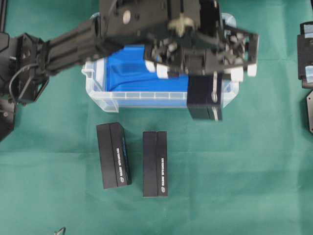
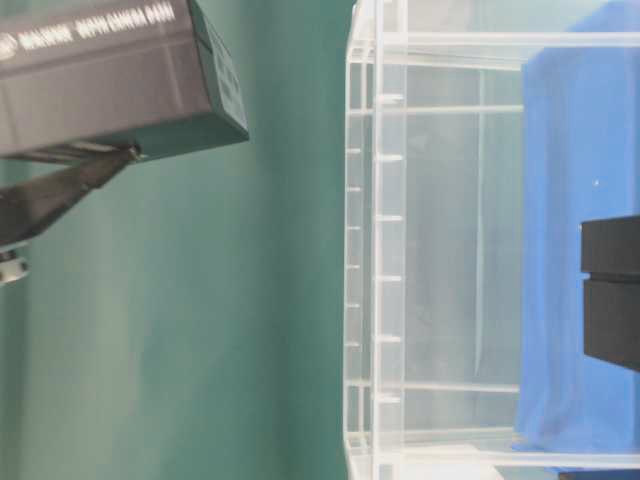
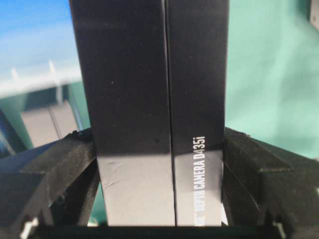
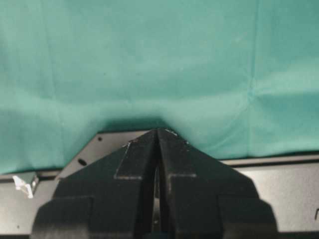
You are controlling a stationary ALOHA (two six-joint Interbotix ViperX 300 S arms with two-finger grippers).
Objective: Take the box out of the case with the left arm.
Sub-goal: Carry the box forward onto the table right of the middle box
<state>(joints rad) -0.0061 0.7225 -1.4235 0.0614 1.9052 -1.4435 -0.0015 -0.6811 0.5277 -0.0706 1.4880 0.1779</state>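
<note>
My left gripper (image 1: 212,78) is shut on a black box (image 1: 204,100) printed "DEPTH CAMERA D435i". In the left wrist view the box (image 3: 149,99) fills the gap of the gripper (image 3: 157,144), with both fingers (image 3: 65,164) pressed on its sides. From table level the box (image 2: 110,70) hangs clear of the ribbed rim of the case (image 2: 380,250). From overhead the box sits over the front right corner of the clear case (image 1: 105,98) with its blue lining (image 1: 127,73). My right gripper (image 4: 158,130) is shut and empty above green cloth.
Two more black boxes (image 1: 113,155) (image 1: 155,163) lie on the green cloth in front of the case. Another black box shape (image 2: 612,290) shows low behind the case's clear wall. The right arm (image 1: 305,49) rests at the right edge.
</note>
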